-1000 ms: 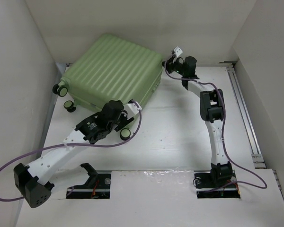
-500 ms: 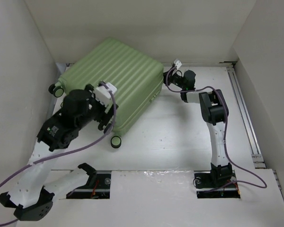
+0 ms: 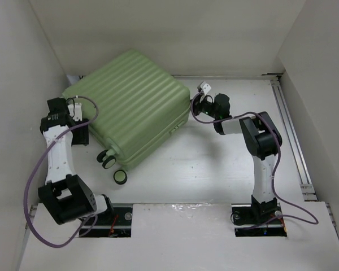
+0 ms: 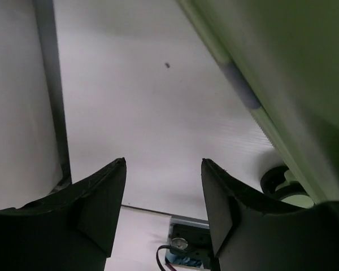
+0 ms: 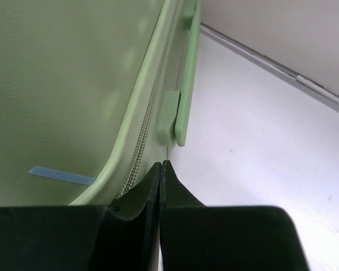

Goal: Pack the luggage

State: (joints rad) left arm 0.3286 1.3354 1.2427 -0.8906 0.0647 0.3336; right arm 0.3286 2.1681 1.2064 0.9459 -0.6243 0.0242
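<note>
The left gripper (image 4: 164, 169) has swung off the suitcase (image 3: 133, 104) lid, jaws apart and empty, shell just right of them. The right gripper (image 5: 160, 169) stays shut at the zipper (image 5: 141, 147). The suitcase lies closed, so packing seems nearly finished.

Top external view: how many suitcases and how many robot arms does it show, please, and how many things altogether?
Suitcase: 1
Robot arms, the left arm and the right arm: 2
Total: 3
</note>
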